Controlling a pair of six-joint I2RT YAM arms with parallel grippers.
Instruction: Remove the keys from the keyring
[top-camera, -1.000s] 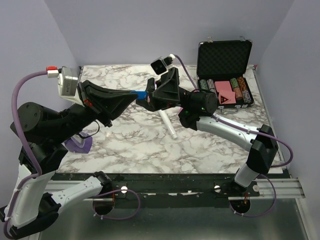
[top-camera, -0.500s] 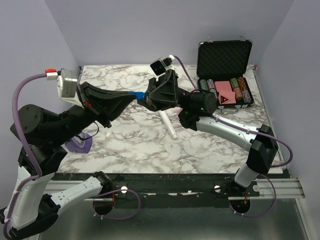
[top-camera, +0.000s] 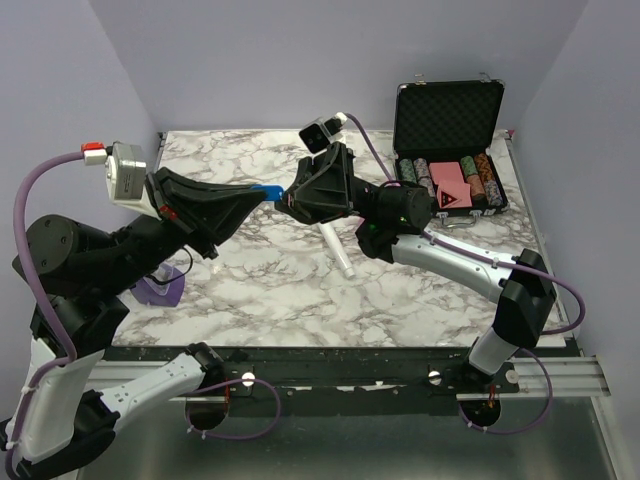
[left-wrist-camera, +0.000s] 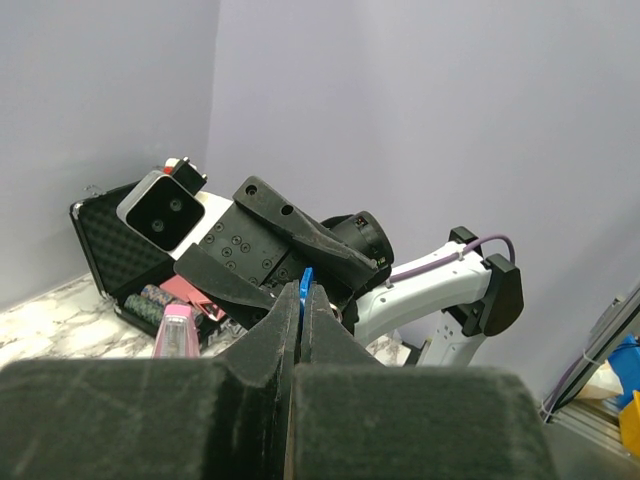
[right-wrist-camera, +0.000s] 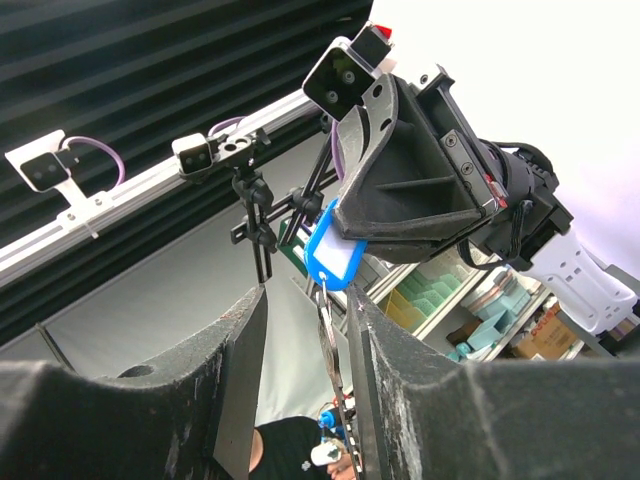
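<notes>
While the left hand has its fingers pressed together on the blue tag of the keyring, the right hand faces it nose to nose with its fingers spread. The two meet in the air above the tabletop, just beyond the far end of the white microphone and a little to its left. The key is therefore off the marble and well above the microphone.

From the right wrist view, a thin silver metal piece hangs from the blue tag into the gap between the right fingers. It sits nearer one finger than the other, and whether it touches that finger cannot be told. The ring itself is too small to single out. It may be the little link just under the blue tag, but the pictures do not settle that. Nor do they show whether the hanging silver is blade, ring or both.

Judged from this, the step in hand is the separation itself: one hand anchors the keyring's blue tag and the other is placed to take the metal below it. Nothing shows the key free of the ring, so the task looks unfinished. The next move calls for the right hand to close squarely on the silver metal piece, just under the blue tag, without knocking it aside. After that it needs a twisting or sliding pull rather than a straight tug, since a wire ring gives up a key only along its coil. The left pinch must be firm, because it grips only the thin edge of the tag and could slip.
</notes>
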